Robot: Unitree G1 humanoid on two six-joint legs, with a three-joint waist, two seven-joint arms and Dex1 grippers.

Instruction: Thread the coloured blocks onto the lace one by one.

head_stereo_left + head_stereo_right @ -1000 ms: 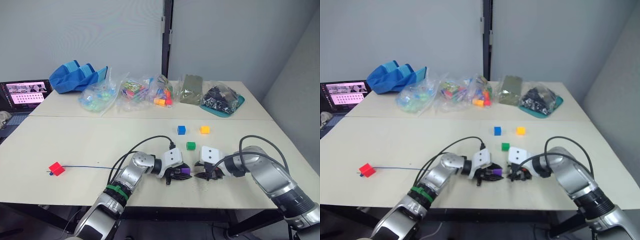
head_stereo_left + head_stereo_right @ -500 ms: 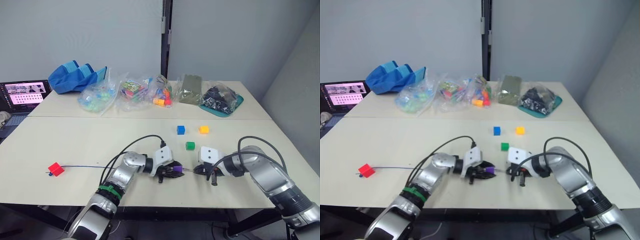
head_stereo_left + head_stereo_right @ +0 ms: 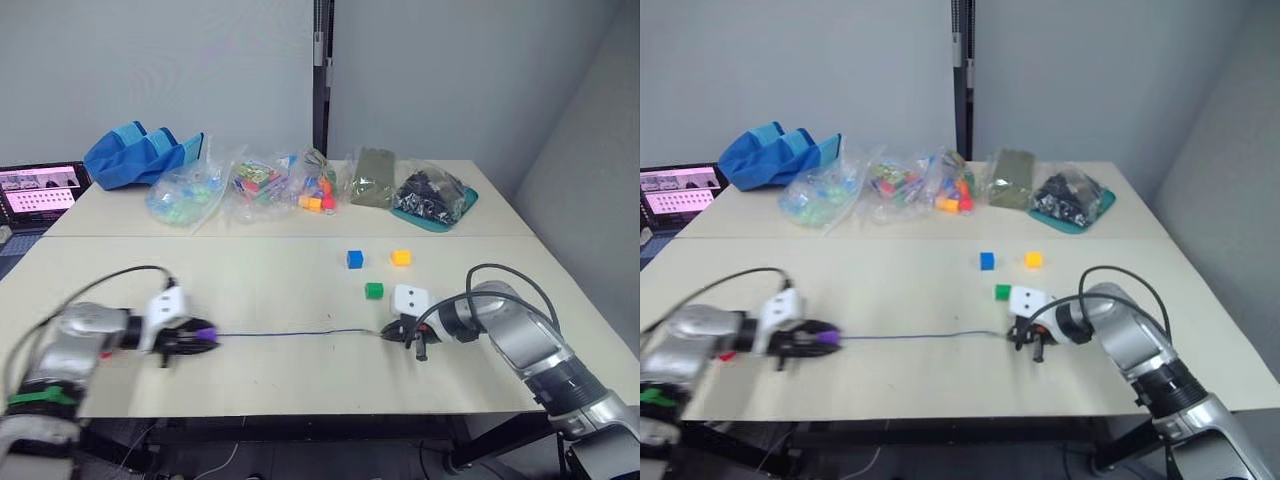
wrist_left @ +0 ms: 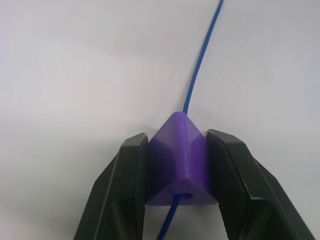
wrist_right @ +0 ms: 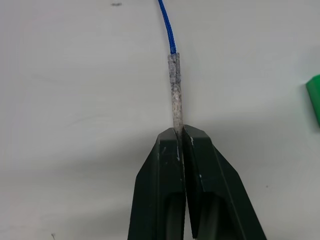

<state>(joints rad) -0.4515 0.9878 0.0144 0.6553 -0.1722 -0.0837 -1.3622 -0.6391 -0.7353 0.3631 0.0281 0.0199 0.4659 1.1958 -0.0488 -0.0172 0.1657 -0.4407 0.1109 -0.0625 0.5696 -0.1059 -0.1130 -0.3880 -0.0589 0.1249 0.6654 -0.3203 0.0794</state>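
The left gripper (image 4: pixel 177 167) is clamped on the purple block (image 4: pixel 179 162) near the table's (image 3: pixel 250 290) front-left edge; the lace (image 3: pixel 290 333) passes through the block's hole. The lace runs along the front part of the table to the right gripper (image 5: pixel 178 142), whose fingers are closed on the lace's pale tip (image 5: pixel 175 95). The green block (image 3: pixel 374 290) sits just beside the right gripper, toward the table's far edge. The blue block (image 3: pixel 355 259) and the yellow block (image 3: pixel 400 257) sit side by side farther back, apart from each other.
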